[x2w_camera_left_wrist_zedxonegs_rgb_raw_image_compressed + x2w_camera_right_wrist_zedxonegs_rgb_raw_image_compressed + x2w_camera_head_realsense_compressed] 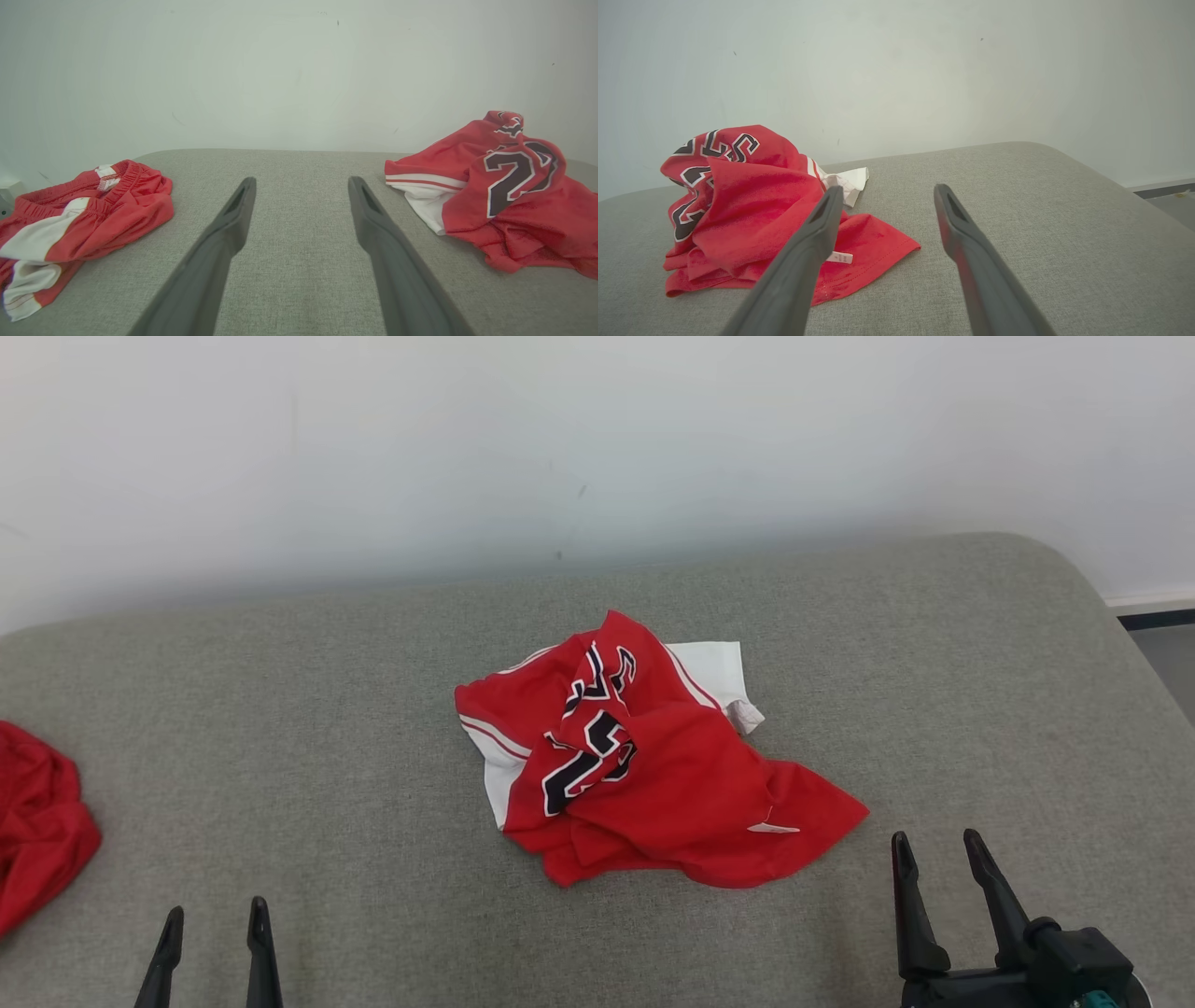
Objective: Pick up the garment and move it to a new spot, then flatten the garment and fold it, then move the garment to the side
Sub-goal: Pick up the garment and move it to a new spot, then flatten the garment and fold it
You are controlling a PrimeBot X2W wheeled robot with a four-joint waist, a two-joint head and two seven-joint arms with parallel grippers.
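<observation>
A crumpled red garment with black numbers and white trim lies in a heap at the middle of the grey cushioned surface. It also appears at the right of the left wrist view as the garment, and at the left of the right wrist view as the garment. My left gripper stands open at the lower left, well short of the garment, with nothing between its fingers. My right gripper is open at the lower right, just beyond the garment's right corner and apart from it.
A second red and white piece of clothing with an elastic waistband lies at the far left of the surface, seen in the head view as red cloth. A pale wall stands behind. The surface's right edge drops to the floor.
</observation>
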